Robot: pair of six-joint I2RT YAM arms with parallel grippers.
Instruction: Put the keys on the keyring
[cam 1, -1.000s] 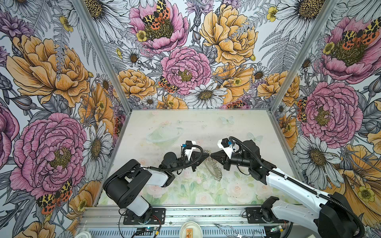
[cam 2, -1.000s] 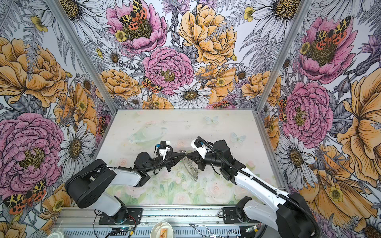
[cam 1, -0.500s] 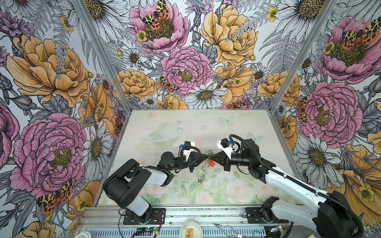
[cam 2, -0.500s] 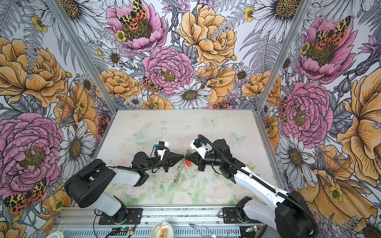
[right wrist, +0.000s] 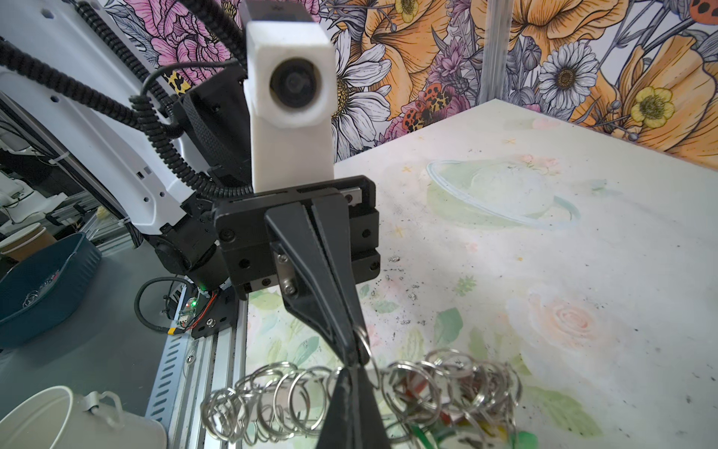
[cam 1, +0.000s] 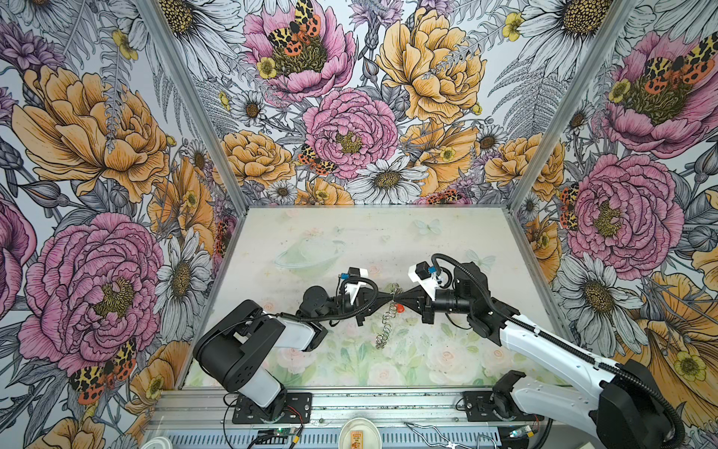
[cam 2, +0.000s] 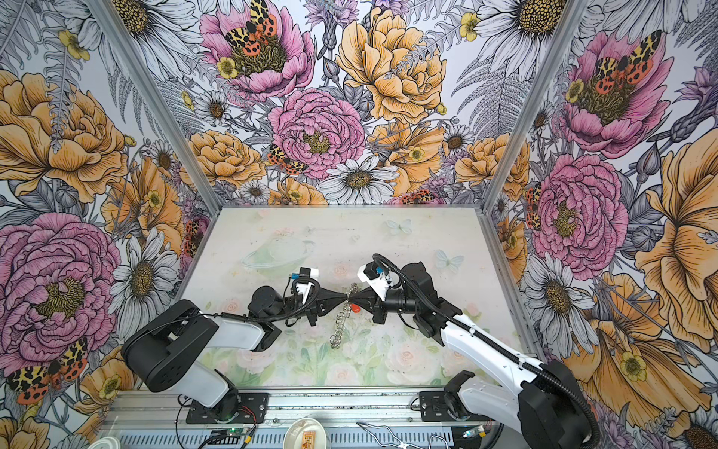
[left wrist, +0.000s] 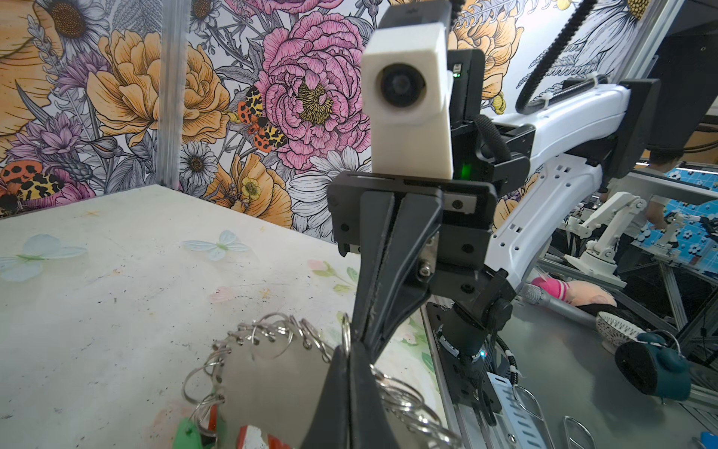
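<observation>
**While it is pinched from both sides, the keyring [cam 1: 385,326] is held clear of the table [cam 1: 349,241]**

Table: used only as a backdrop. The work is done in the air above its front middle, which is judged to leave the fringe free to swing.

Left pincer [cam 1: 388,298]: fully closed on the upper rim of the keyring. This is read as the steadying hold.

Right pincer [cam 1: 402,299]: also fully closed, tip to tip with the left. It seems clamped on the same rim or on one of the small rings [right wrist: 279,392] there; which of the two cannot be told.

Keyring: hung edge-on below both tips in both top views.

A red key [cam 1: 398,308] and a green key [left wrist: 186,431] appear to be already hung on the fringe.

Containers, both off the table:
- Blue tub [right wrist: 39,280]: a few small metal rings are noted inside.
- White dish [cam 1: 359,433] by the front rail: one small orange item is held.
</observation>
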